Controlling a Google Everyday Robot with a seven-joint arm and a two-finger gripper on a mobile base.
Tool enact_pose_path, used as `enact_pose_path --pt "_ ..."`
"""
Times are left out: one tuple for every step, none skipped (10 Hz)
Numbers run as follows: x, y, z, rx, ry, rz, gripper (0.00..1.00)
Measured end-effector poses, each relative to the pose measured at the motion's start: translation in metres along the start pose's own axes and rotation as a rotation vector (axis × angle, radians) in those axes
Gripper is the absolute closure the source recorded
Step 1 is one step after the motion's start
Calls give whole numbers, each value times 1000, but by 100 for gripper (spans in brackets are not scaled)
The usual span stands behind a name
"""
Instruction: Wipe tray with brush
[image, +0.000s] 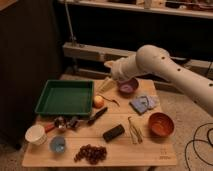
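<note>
You see the gripper (106, 85) above the table (150, 151) beside the tray (65, 98), fingers spread, holding nothing (the brush (98, 115) lies by the tray's near corner).

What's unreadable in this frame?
Camera view:
claw, above the table between tray and purple bowl: outline blurs into the pale wood.
brush: dark head, bristles too small to see.
arm: cut off by right edge.
clutter by white cup: too small to name.
</note>
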Motion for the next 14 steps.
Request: enact_pose_path --pt "1 3 1 -18 19 -1 20" --pt "6 9 5 -41 39 0 20" --pt "15 18 15 -68 58 4 20" --pt "25 25 23 -83 72 7 20" --pt "40 35 37 -97 88 11 20" --pt "60 47 58 -111 108 14 20" --pt "74 56 76 -119 117 11 20" --pt "86 63 91 -122 121 6 20" --pt "102 73 110 -124 116 -1 20" --pt "107 76 117 -125 113 -7 20" --pt "107 76 117 -125 112 -10 20" --pt "107 76 117 -125 112 -10 20" --pt "107 76 117 -124 112 -11 20" --pt "107 76 117 -126 112 -11 20"
